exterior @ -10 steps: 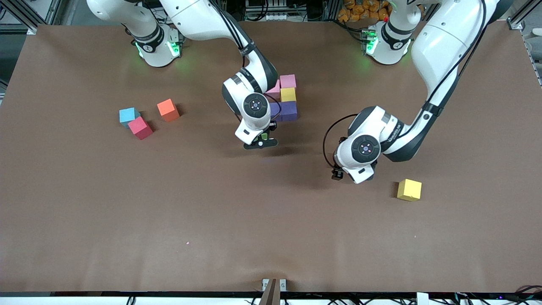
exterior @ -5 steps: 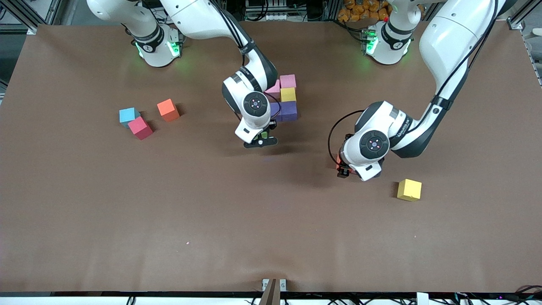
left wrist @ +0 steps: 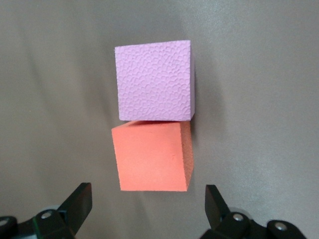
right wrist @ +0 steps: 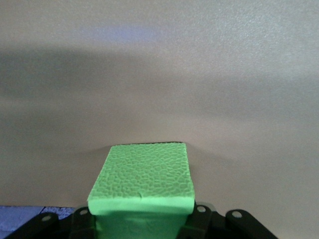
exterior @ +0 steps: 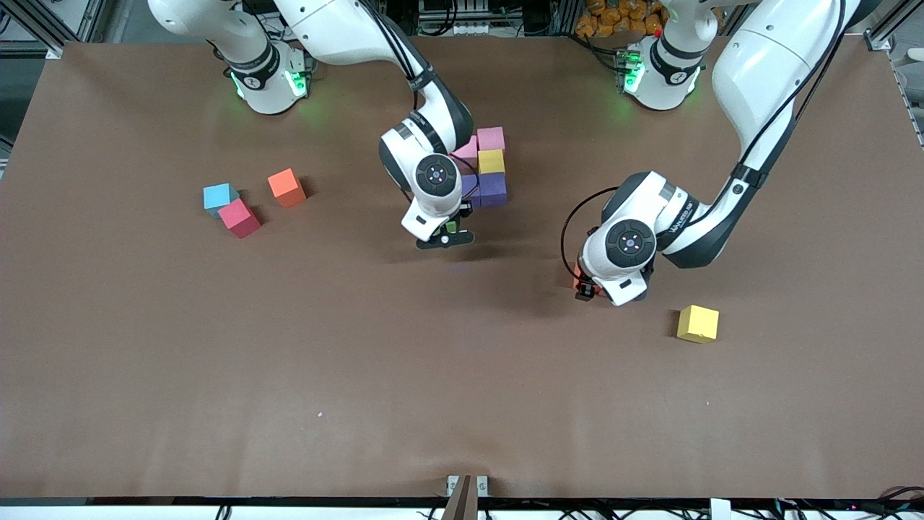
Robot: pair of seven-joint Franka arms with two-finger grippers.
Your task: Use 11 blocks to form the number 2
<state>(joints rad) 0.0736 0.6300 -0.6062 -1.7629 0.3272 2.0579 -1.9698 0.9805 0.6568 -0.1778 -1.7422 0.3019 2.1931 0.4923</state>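
A green foam cube [right wrist: 142, 181], its top face pebbled like fine dimpled skin, is clamped between the fingers of the right gripper [exterior: 445, 238], which is held just above the brown table [exterior: 361, 361] close beside the unfinished number 2 [exterior: 485, 167]. That cluster is made up of matte cubes packed edge to edge: a pink cube [exterior: 491, 137] at the end nearest the robots' bases, a yellow cube [exterior: 491, 161] touching it, a purple cube [exterior: 493, 188] next toward the front camera, and a second pink cube [exterior: 467, 152] partly hidden by the right arm.

The left gripper [exterior: 586, 287] is spread wide and nothing is gripped; in the left wrist view its two dark fingertips [left wrist: 79, 201] are seen either side of a smooth-faced red cube [left wrist: 151, 156]. Touching that red cube is a lilac-pink cube [left wrist: 154, 80] with the same bubbled foam texture. Both lie flat on the table toward the left arm's end, away from the number 2.

A loose yellow cube [exterior: 698, 323] is seen near the left gripper, nearer the front camera than the cluster. Toward the right arm's end of the table, well apart from the number 2, an orange cube [exterior: 286, 187] sits alone, and a light blue cube [exterior: 219, 196] is pressed against a deep pink-red cube [exterior: 239, 217]. Lettering runs along the left arm's wrist but cannot be read.
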